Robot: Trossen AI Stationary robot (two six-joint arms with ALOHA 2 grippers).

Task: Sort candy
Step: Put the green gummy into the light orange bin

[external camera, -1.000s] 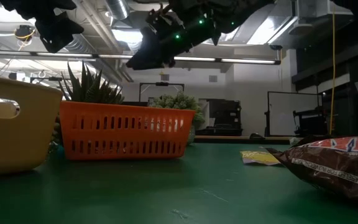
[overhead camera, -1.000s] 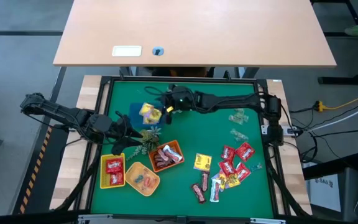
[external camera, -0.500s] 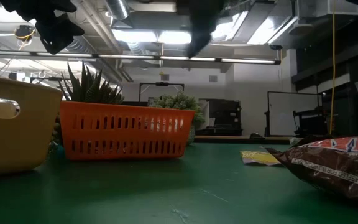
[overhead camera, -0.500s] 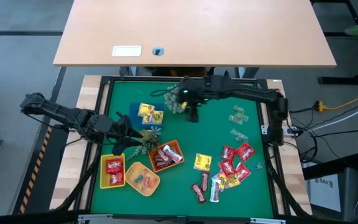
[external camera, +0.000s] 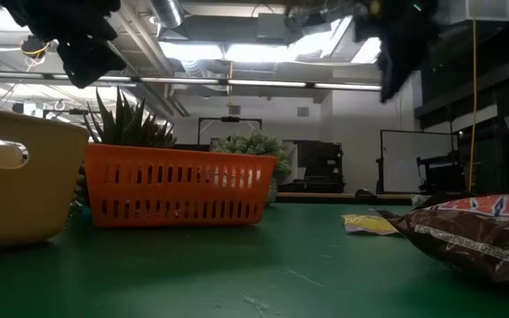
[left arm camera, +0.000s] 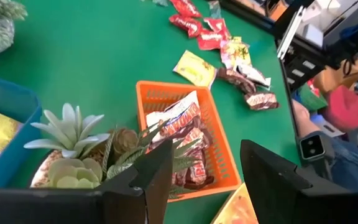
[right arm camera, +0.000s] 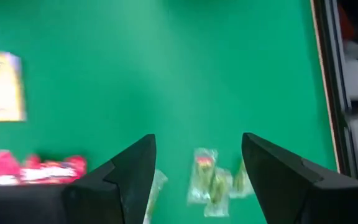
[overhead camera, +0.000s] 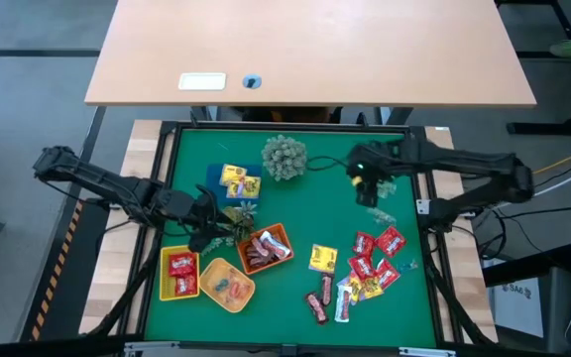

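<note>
Loose candy lies at the table's right: red packets [overhead camera: 377, 253], a yellow packet [overhead camera: 323, 258], dark brown bars [overhead camera: 319, 300] and clear greenish pieces [overhead camera: 380, 212], [right arm camera: 207, 177]. More brown bars fill the orange tray [overhead camera: 266, 248], [left arm camera: 219, 183]. Red packets sit in a yellow tray [overhead camera: 179, 274], and yellow packets in a blue tray [overhead camera: 234, 181]. My right gripper [overhead camera: 366, 191], [right arm camera: 197, 180] hangs open above the greenish pieces, pointing steeply down. My left gripper [overhead camera: 206, 213], [left arm camera: 204, 180] stands open over a small potted plant [left arm camera: 79, 143], beside the orange tray.
A spiky pale green plant ball [overhead camera: 284, 157] stands on the mat at the far middle. A second yellow tray [overhead camera: 228, 284] lies near the front left. A black frame [overhead camera: 426, 228] borders the green mat. Open mat lies between the ball and the right-hand candy.
My right gripper has swung from beside the blue tray toward the table's right edge, tipping to point steeply down. The pale green ball it was over stays on the mat. My left gripper has crept a little toward the plant.
</note>
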